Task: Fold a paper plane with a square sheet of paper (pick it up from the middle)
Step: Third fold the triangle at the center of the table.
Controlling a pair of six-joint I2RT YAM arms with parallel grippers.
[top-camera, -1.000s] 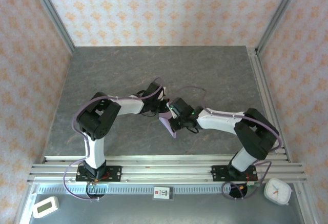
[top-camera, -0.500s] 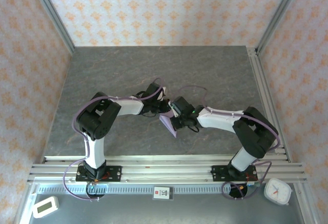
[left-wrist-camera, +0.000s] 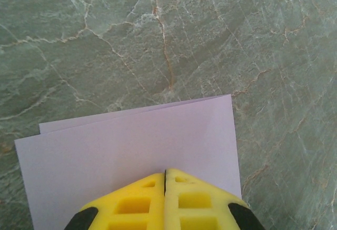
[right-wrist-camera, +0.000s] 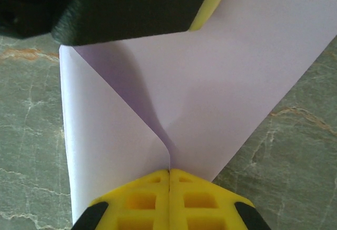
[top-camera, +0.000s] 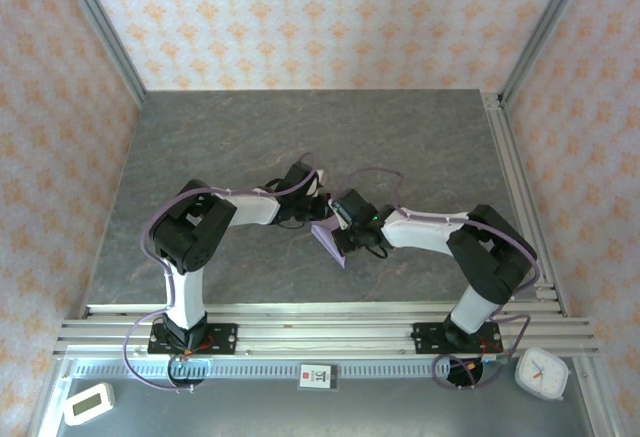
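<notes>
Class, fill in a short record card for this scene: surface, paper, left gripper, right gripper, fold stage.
surface: grey marbled table
paper: pale lilac square sheet of paper, doubled over, two layers showing
left gripper: shut, tips on the sheet
right gripper: shut, pinching a raised crease in the sheet
fold stage: early, no plane shape yet

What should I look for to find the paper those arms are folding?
Find the grey marbled table, then the spot mid-table where the left gripper and right gripper meet. They pinch the folded sheet of paper: flat, pale lilac, straight-edged, unlike the thin looping purple cables nearby.
</notes>
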